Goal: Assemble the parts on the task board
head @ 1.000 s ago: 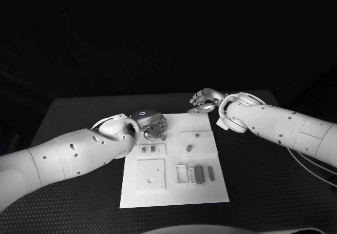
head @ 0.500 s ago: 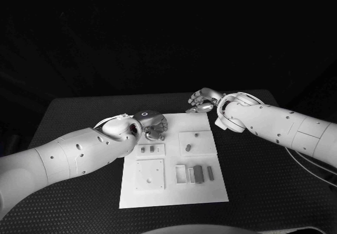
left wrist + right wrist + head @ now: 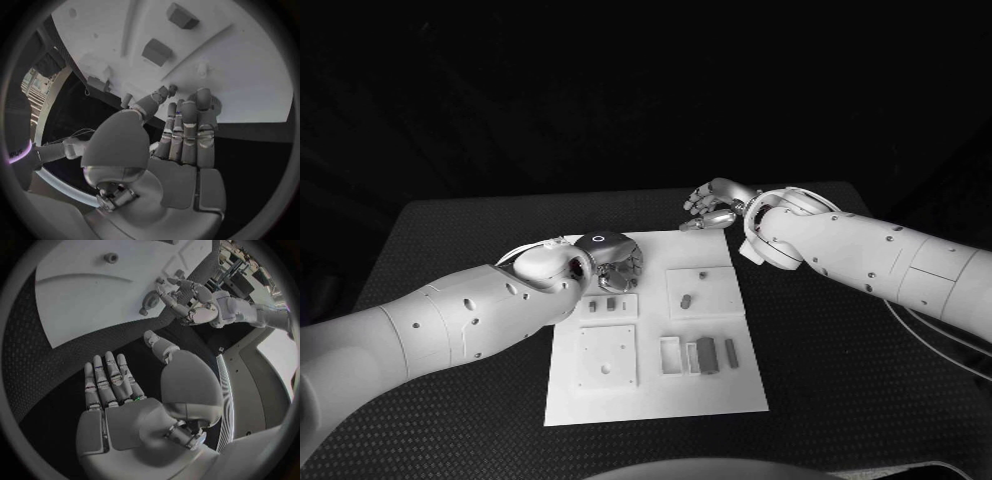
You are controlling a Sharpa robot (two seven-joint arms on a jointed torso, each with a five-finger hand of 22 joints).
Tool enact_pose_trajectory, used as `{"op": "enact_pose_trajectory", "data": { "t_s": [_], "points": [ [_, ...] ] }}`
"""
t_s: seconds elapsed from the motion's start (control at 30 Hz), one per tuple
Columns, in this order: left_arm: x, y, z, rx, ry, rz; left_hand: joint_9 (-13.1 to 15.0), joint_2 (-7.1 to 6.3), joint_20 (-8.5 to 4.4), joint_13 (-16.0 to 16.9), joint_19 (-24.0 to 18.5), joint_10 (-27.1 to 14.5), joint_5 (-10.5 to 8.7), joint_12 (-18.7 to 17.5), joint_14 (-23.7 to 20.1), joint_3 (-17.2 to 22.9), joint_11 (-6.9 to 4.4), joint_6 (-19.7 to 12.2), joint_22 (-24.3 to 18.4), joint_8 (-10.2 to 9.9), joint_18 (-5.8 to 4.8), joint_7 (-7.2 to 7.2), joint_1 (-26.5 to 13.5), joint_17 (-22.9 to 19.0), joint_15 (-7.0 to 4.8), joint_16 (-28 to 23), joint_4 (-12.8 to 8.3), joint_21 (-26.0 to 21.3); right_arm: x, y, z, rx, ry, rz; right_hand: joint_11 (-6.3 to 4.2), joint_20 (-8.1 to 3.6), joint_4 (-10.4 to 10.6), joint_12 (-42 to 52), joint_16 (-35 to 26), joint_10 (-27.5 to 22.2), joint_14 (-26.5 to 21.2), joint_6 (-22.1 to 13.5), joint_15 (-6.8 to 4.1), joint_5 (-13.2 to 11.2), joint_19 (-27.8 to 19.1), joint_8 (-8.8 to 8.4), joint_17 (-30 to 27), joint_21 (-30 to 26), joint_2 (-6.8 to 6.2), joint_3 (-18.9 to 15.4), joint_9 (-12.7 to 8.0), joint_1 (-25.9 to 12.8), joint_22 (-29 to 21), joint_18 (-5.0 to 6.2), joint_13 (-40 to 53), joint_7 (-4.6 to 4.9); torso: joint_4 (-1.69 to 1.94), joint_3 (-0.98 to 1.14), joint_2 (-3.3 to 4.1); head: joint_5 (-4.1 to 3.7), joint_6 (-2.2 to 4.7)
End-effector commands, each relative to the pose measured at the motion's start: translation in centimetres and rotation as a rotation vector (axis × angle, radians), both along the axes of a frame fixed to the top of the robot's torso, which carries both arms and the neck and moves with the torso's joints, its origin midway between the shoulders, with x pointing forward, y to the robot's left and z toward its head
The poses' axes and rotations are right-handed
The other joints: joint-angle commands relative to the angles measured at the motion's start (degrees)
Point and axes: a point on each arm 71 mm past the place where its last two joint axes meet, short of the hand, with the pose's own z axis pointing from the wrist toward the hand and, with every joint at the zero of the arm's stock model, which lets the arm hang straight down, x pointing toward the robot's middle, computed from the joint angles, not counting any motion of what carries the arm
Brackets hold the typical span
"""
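Black textured tabletop is being shown under a dark background, with the white task board (image 3: 656,330) lying at the centre of the head view. The left hand (image 3: 612,262) is being held over the board's upper left corner, fingers extended side by side and pointing down toward the board; in the left wrist view (image 3: 181,135) nothing is seen between them, though whether the fingertips are touching the board cannot be told. The right hand (image 3: 715,207) is being held just beyond the board's upper right corner, over bare table; in the right wrist view (image 3: 119,385) the palm is being shown flat with fingers apart and nothing held.

Small parts (image 3: 607,306) are lying on a raised plate just below the left hand in the head view. One peg (image 3: 688,300) is standing centre right, and longer bars (image 3: 708,355) are lying lower right, long axes running up and down the frame.

The left hand is judged nearer: the small parts lie directly below it in the frame, while the right hand is well apart from them.
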Motion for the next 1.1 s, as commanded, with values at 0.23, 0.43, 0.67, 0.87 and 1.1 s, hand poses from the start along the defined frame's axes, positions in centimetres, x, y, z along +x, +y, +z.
{"op": "enact_pose_trajectory", "data": {
  "t_s": [0.23,0.43,0.67,0.87,1.1],
  "points": [
    [-0.1,-0.2,-0.7,0.006,-0.003,-0.015,-0.2,0.86,-0.02,-0.1,0.6,1.3,-0.07,-0.5,0.6,0.3,-0.02,0.9,1.4,0.3,3.88,0.14,0.0,0.1,0.27,0.6,-0.1,0.7,-0.1,0.2,0.1,0.005,-0.007,0.011,0.09,-0.06,-0.1,-0.3,0.3,0.2,-0.1,-0.4,0.33,-0.1,-0.2,0.25,0.1,-0.2,0.71,-0.4,0.1,0.1,1.1,-0.76,-0.1,2.24,0.01,-0.03,-0.04,-0.21,-0.23],
    [0.0,-0.1,-1.0,0.008,0.000,-0.012,-0.2,1.33,-0.04,0.0,0.9,2.2,-0.07,-0.5,0.8,0.6,-0.06,1.3,1.4,0.4,3.95,0.21,0.2,0.1,0.22,0.9,0.0,1.0,-0.1,0.3,0.1,0.006,-0.007,0.013,0.10,-0.06,-0.1,-0.3,0.4,0.2,-0.1,-0.4,0.35,-0.1,-0.2,0.26,0.1,-0.2,0.72,-0.4,0.1,0.1,1.1,-0.76,-0.1,2.25,-0.01,-0.04,-0.07,-0.31,-0.26],
    [0.0,-0.2,-1.2,0.009,0.004,-0.012,-0.3,1.94,-0.14,0.1,1.0,3.3,-0.07,-0.5,1.0,0.9,-0.27,2.0,1.4,0.6,3.97,0.26,0.2,0.2,0.03,1.1,0.0,1.3,-0.1,0.3,0.1,0.005,-0.007,0.013,0.11,-0.05,-0.1,-0.3,0.4,0.2,-0.1,-0.4,0.37,-0.1,-0.2,0.27,0.1,-0.2,0.73,-0.4,0.1,0.1,1.1,-0.77,-0.1,2.25,0.02,-0.01,-0.08,-0.31,-0.32],
    [-0.2,-0.5,-1.4,0.009,0.010,-0.020,-0.4,2.24,-0.27,0.1,1.2,3.9,-0.07,-0.6,1.3,1.0,-0.43,2.4,1.4,0.7,3.99,0.33,0.0,0.2,-0.12,1.3,0.1,1.7,-0.1,0.3,0.1,0.006,-0.007,0.014,0.11,-0.04,-0.1,-0.3,0.4,0.2,-0.1,-0.4,0.38,-0.1,-0.2,0.29,0.1,-0.3,0.73,-0.4,0.1,0.1,1.1,-0.77,-0.1,2.26,0.01,-0.01,-0.07,-0.33,-0.38],
    [-0.3,-0.5,-1.6,0.019,0.024,-0.020,-0.4,2.19,-0.48,0.3,1.5,4.8,-0.07,-0.5,1.6,1.2,-0.73,3.0,1.4,0.9,4.02,0.29,0.1,0.3,-0.41,1.7,-0.1,2.1,-0.1,0.3,0.1,0.006,-0.006,0.014,0.11,-0.03,-0.1,-0.3,0.4,0.2,-0.2,-0.4,0.40,-0.1,-0.2,0.30,0.1,-0.3,0.76,-0.5,0.1,0.1,1.1,-0.77,-0.1,2.26,0.00,0.03,-0.09,-0.36,-0.48]
  ]
}}
